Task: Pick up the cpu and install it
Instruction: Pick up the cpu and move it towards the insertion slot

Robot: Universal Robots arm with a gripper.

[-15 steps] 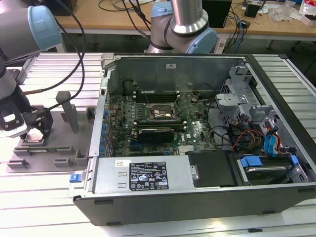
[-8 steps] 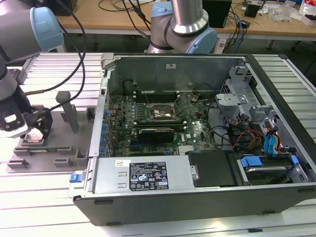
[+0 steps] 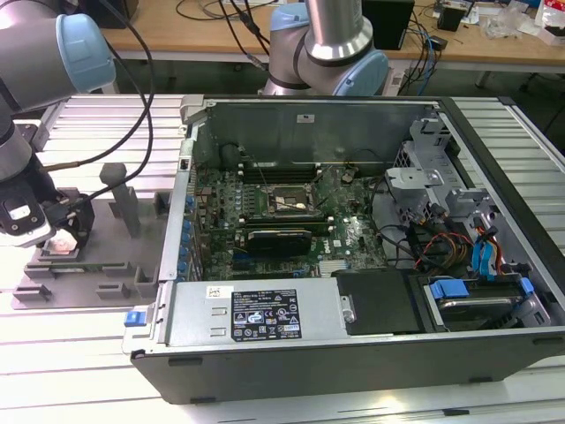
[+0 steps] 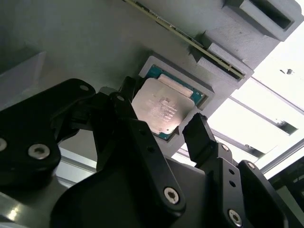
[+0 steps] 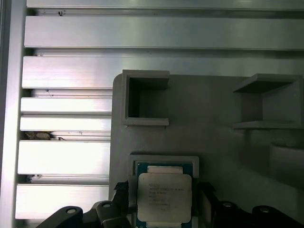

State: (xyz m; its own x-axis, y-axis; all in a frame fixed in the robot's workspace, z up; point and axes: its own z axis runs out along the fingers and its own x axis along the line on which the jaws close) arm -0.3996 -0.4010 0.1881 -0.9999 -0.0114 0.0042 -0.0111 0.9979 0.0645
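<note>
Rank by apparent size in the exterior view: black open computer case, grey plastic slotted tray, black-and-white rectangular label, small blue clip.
Largest to smallest:
1. black open computer case
2. grey plastic slotted tray
3. black-and-white rectangular label
4. small blue clip

cpu [image 5: 164, 198]: the metal lid is looking silvery and satin-smooth, catching a soft sheen; the green rim around it is looking glossy.
tray [image 5: 213, 118]: the grey plastic is looking matt and dull.
jaws: the black parts are looking matt, with small shiny metal screw heads set in them.
counter [image 5: 142, 33]: the ribbed bare metal is gleaming, throwing back light in long streaks.
case [image 3: 309, 119]: the grey sheet metal inside is looking dull; the outer frame is showing matt black.
board [image 3: 353, 234]: the green surface is looking faintly glossy.
arm [image 3: 335, 22]: the smooth silvery tube is shining; the light-blue caps are looking like smooth plastic.
</note>
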